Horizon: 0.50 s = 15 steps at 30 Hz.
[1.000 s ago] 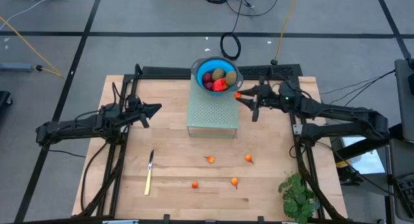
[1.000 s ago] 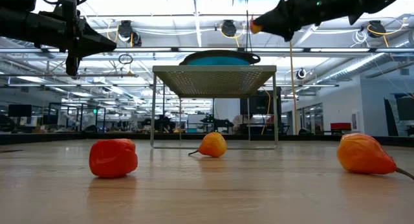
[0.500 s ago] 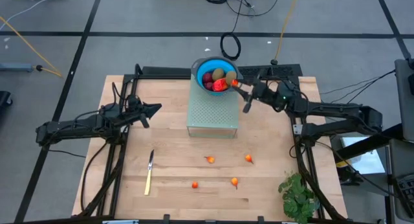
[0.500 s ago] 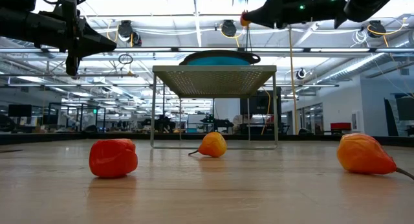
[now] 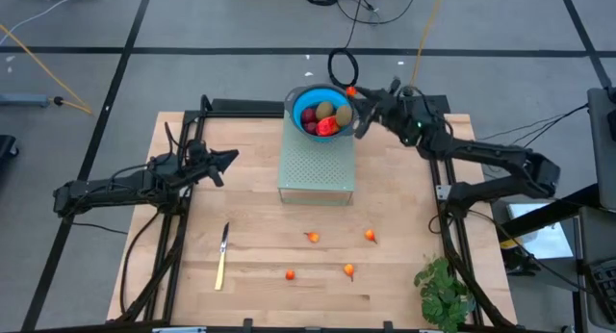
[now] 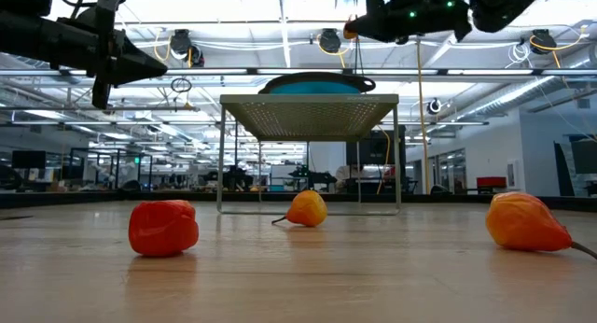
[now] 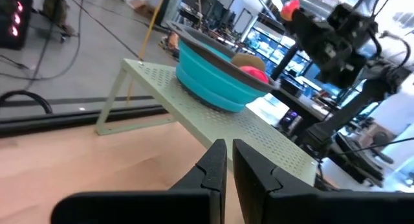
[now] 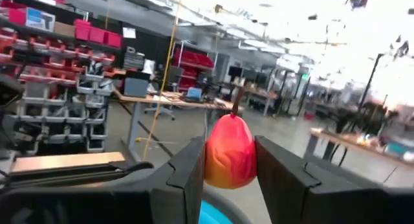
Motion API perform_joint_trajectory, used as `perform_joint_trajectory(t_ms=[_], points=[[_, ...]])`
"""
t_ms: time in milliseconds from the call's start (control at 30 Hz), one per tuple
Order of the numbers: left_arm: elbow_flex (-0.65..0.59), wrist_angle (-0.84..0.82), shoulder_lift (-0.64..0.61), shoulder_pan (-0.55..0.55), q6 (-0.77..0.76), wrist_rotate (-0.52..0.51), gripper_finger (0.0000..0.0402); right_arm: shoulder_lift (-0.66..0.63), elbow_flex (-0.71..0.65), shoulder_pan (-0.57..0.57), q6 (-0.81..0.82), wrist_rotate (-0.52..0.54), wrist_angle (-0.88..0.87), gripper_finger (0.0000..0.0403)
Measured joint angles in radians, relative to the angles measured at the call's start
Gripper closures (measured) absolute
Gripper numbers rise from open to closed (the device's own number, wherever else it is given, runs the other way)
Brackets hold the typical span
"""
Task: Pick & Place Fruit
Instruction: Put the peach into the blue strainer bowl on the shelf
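My right gripper is shut on a small orange fruit and holds it in the air beside the far right rim of the blue bowl. In the right wrist view the orange fruit sits pinched between the two fingers, above the bowl's rim. The bowl holds dark red, brownish-olive and red-and-yellow fruit and stands on a pale green perforated stand. Several small orange fruits lie on the table in front of the stand. My left gripper hovers shut left of the stand, holding nothing.
A yellow-handled knife lies at the front left of the wooden table. A leafy green plant sits at the front right corner. In the low view, three orange fruits lie in front of the stand.
My right gripper has carried the orange fruit from the stand's right side up and back to the bowl's far right rim. The left arm has not moved.
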Motion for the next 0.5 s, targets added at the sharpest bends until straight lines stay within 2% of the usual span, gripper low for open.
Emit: perform_joint_trajectory(t_ms=[267,500], points=[[0.0,0.0,0.0,0.0,0.033,-0.014,0.0376,0.105,0.2,-0.125,0.213,-0.186,-0.26,0.0285],[0.0,0.0,0.0,0.0,0.032,-0.014,0.0376,0.222,0.367,-0.187,0.324,-0.337,-0.456,0.0286]])
